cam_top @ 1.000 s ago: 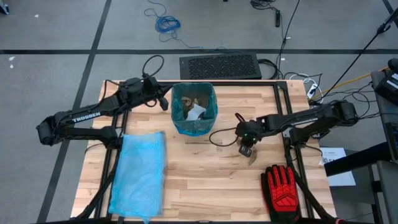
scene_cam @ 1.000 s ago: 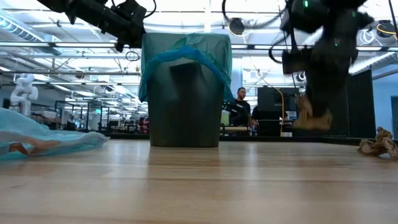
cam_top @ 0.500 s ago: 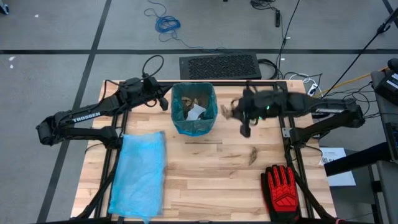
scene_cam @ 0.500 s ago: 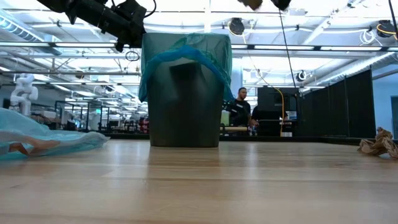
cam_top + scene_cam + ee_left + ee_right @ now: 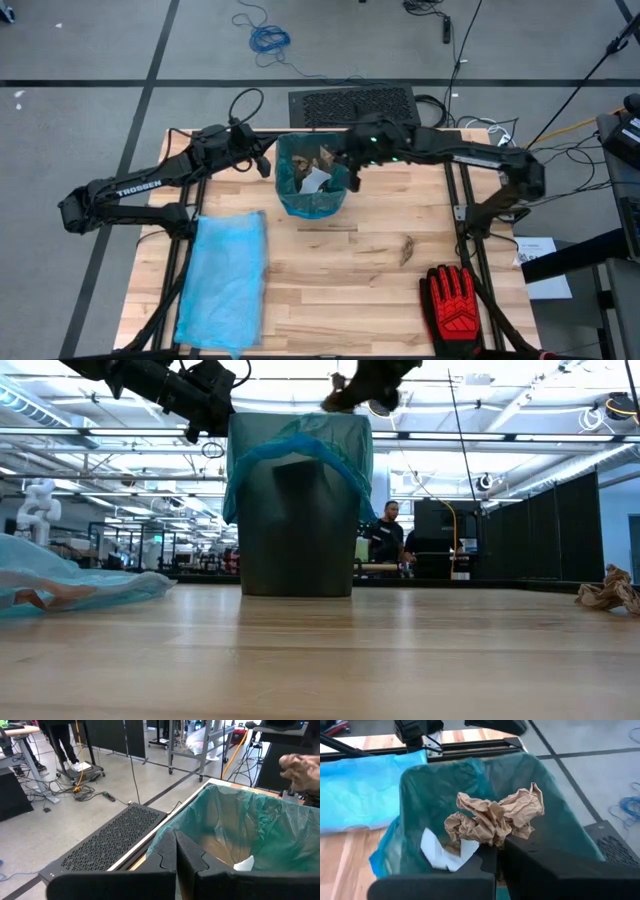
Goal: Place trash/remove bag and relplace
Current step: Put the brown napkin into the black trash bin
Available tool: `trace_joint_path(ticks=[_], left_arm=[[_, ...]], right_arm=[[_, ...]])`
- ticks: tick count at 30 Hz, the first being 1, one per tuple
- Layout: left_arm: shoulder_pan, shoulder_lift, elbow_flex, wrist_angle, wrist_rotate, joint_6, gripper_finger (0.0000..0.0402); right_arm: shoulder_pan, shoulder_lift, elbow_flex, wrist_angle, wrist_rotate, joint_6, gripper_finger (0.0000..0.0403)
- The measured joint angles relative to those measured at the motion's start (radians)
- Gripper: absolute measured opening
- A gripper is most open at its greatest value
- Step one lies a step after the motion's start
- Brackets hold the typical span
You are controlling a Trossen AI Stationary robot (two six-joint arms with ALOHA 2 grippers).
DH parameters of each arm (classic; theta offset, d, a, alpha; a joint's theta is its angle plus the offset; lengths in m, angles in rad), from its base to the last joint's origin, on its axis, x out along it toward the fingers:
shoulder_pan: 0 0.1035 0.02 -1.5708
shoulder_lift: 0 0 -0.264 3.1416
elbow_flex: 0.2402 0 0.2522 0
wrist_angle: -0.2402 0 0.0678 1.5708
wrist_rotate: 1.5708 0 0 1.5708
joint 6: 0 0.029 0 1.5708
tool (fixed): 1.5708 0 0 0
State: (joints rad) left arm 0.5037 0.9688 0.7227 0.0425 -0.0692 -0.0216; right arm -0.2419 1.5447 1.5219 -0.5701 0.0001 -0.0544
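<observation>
A bin lined with a green bag (image 5: 312, 175) stands at the table's far middle, with brown scraps and a white piece (image 5: 445, 852) inside. My right gripper (image 5: 338, 160) hangs over the bin's opening, shut on a crumpled brown paper scrap (image 5: 495, 817), which also shows in the low view (image 5: 345, 398). My left gripper (image 5: 264, 165) is shut close beside the bin's left rim (image 5: 172, 827). One more brown scrap (image 5: 406, 250) lies on the table to the right. My right gripper pinches the brown scrap by its lower edge (image 5: 496, 839) between the two fingers. The scrap is lifted clear, above the bin's open top. My left gripper's fingertips (image 5: 167, 842) are at the bag's rim; whether they touch it, I cannot tell.
A flat blue bag (image 5: 225, 280) lies on the table's left half. A red-and-black glove (image 5: 455, 305) lies at the near right corner. A black perforated mat (image 5: 355, 105) sits on the floor beyond the far edge. People stand in the room behind (image 5: 385, 540).
My right gripper has risen from the table right of centre with the brown scrap, then swung toward the far edge and left until it is over the bin. The scrap is lifted clear. Another scrap has stayed on the table where the gripper was.
</observation>
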Motion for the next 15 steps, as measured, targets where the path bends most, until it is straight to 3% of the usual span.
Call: trace_joint_path(ticks=[8, 15], left_arm=[[0.000, 0.000, 0.000, -0.003, 0.000, 0.001, 0.0000], [0.000, 0.000, 0.000, -0.027, 0.000, 0.002, 0.0000]], right_arm=[[-0.004, 0.210, 0.205, -0.077, -0.033, -0.045, 0.0012], [-0.004, 0.321, 0.350, -0.172, -0.032, -0.081, 0.0092]])
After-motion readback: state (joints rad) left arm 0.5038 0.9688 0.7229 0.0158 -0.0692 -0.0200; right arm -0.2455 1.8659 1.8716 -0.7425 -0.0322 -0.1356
